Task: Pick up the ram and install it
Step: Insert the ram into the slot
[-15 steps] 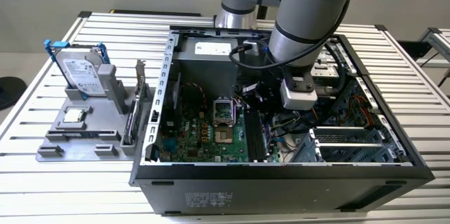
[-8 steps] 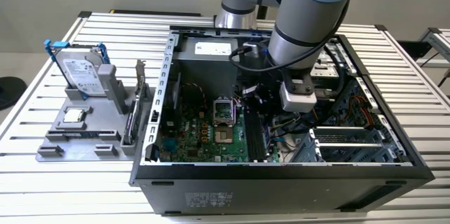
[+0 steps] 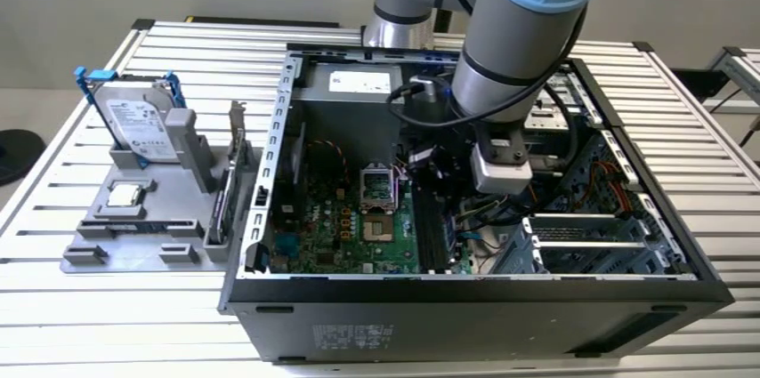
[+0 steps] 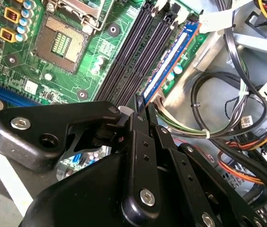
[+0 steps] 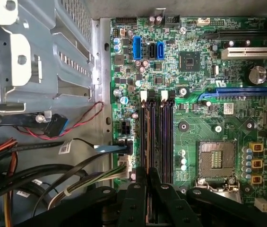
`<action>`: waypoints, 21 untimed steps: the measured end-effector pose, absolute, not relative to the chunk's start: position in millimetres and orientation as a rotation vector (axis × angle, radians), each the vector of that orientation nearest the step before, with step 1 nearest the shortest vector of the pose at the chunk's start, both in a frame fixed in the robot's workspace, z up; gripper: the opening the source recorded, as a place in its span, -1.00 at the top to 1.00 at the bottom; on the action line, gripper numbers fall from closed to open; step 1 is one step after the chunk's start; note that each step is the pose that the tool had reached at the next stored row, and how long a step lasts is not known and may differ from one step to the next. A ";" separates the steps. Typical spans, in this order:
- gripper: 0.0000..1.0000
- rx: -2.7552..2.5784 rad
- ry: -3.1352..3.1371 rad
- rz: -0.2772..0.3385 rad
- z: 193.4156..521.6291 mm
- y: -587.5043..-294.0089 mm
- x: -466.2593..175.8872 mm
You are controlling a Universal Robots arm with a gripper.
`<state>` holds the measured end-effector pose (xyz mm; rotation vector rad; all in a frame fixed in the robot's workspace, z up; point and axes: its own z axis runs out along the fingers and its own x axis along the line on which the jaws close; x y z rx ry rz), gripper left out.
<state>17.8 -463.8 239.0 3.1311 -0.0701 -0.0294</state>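
The ram (image 4: 171,61) (thin blue-edged board) is held at its black slot (image 4: 138,56).

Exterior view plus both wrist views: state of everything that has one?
gripper: jaws closed on the ram's near end.
ram: on edge, along the memory slot nearest the cables; seating unclear.
CPU socket: empty, contacts exposed.
computer case: lying on its side, side panel off.
hard drive: upright in the fixture outside the case.

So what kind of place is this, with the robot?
Probably a workshop or lab for putting computers together. An open computer case sits on a slatted metal table, spare parts wait in a grey holder, and the gripper holds the ram over the motherboard.
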 end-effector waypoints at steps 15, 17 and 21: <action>1.00 3.131 -0.070 -0.029 231.9 -467.3 17.8; 1.00 3.131 -0.070 -0.029 231.5 -467.8 17.7; 1.00 3.131 -0.068 -0.029 230.7 -468.6 17.5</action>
